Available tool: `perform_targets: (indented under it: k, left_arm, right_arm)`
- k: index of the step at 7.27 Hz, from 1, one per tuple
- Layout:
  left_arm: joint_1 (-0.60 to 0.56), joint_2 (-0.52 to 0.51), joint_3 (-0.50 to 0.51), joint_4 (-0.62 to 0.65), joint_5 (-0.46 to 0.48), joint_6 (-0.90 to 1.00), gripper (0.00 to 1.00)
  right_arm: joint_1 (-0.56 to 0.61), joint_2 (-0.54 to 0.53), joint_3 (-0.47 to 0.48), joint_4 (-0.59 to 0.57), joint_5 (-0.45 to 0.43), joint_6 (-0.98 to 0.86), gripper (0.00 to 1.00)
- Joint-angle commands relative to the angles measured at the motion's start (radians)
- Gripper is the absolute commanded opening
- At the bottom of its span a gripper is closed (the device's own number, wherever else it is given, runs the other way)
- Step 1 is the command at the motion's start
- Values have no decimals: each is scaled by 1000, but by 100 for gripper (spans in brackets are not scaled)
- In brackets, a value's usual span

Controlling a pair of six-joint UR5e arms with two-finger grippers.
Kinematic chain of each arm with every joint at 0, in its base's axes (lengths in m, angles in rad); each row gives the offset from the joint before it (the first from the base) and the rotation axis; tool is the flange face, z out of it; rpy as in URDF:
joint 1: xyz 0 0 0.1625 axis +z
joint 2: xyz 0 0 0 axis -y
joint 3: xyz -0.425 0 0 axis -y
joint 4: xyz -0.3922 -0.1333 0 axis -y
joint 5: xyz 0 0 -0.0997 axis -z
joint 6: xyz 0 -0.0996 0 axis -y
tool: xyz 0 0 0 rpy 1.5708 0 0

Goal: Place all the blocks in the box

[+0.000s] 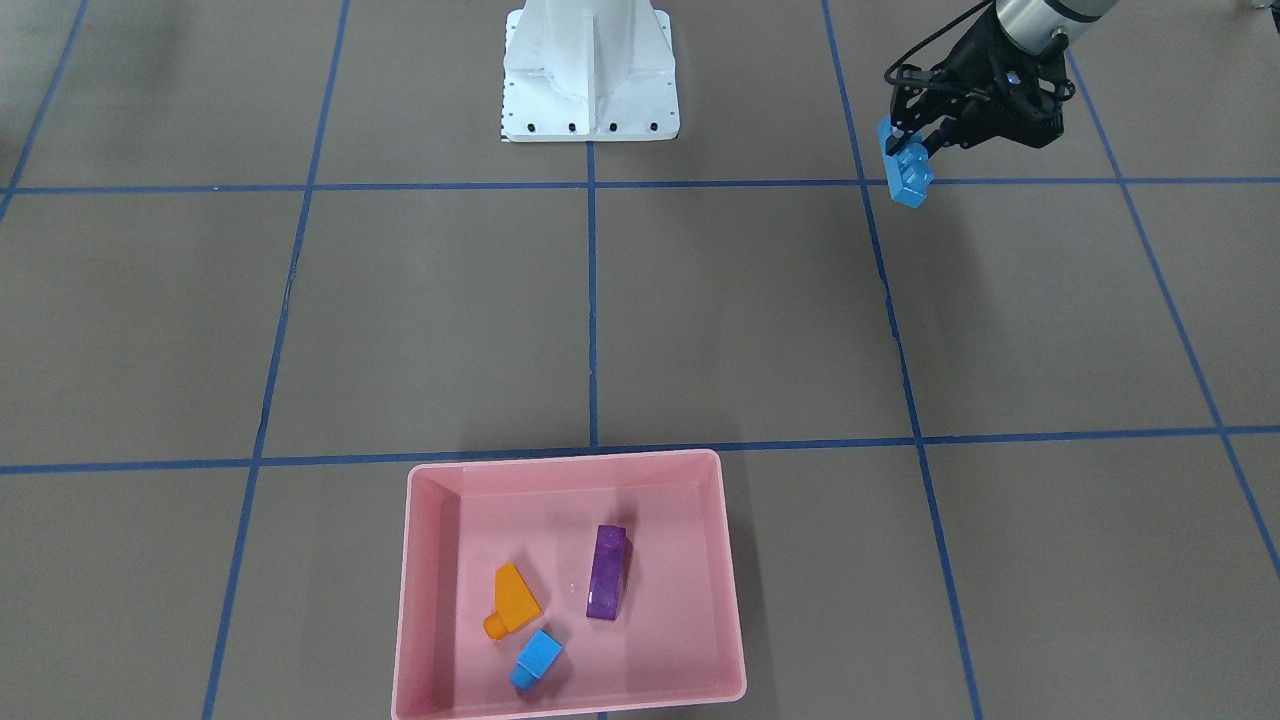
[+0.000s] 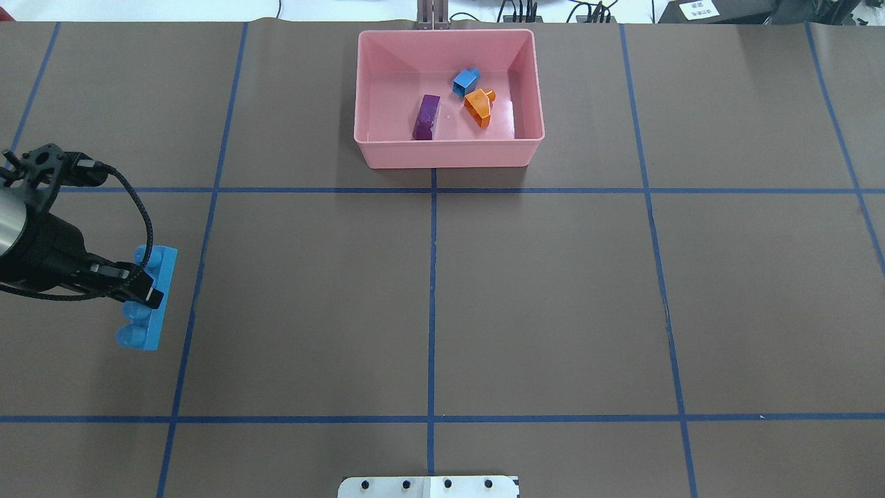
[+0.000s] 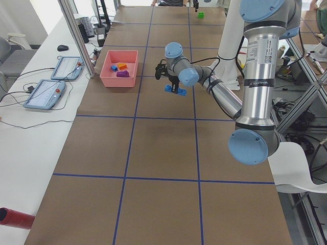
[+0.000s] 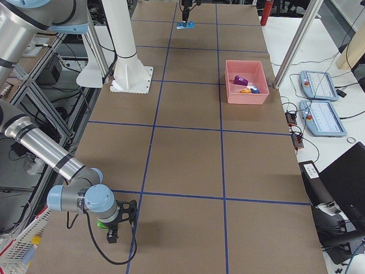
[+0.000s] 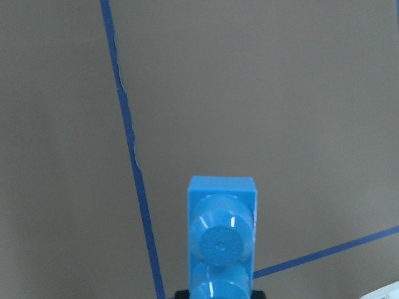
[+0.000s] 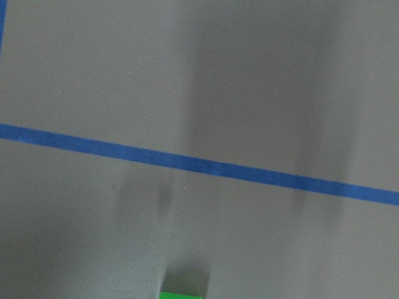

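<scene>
Three blocks (image 2: 477, 107) lie in the box (image 2: 446, 162) at 12 o'clock, but the long blue bar (image 2: 146, 330) hangs at 9, well apart, pinched mid-length by the jaws of your left gripper (image 2: 151, 296). On the long carry it could pivot or drop short. Its long axis runs 12-to-6, studs facing 9. The jaws of the right gripper (image 4: 116, 227) stand open.

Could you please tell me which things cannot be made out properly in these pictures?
The right claw: seen only small in the side views; it stands open, though.
The green block: cut off by the right wrist view's bottom edge, and blurred.
The long light-blue bar: its lower end is cut off by the left wrist view's bottom edge.
</scene>
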State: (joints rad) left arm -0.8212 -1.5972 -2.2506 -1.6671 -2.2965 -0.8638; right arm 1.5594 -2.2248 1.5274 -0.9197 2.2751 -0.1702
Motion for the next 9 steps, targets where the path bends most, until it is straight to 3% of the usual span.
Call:
perform_targets:
  k: [1, 3, 5, 9]
  left_arm:
    - [-1, -15, 3, 9, 2, 0, 0]
    - [-12, -21, 8, 9, 3, 0, 0]
    - [-19, -76, 47, 10, 8, -9, 0]
    - [-101, -512, 363, 35, 5, -101, 0]
  right_arm:
    - [-1, -3, -27, 16, 20, 28, 100]
    - [-4, -3, -56, 16, 114, 28, 100]
    - [-5, -3, -79, 19, 116, 23, 100]
    - [-7, -1, -111, 19, 149, 21, 99]
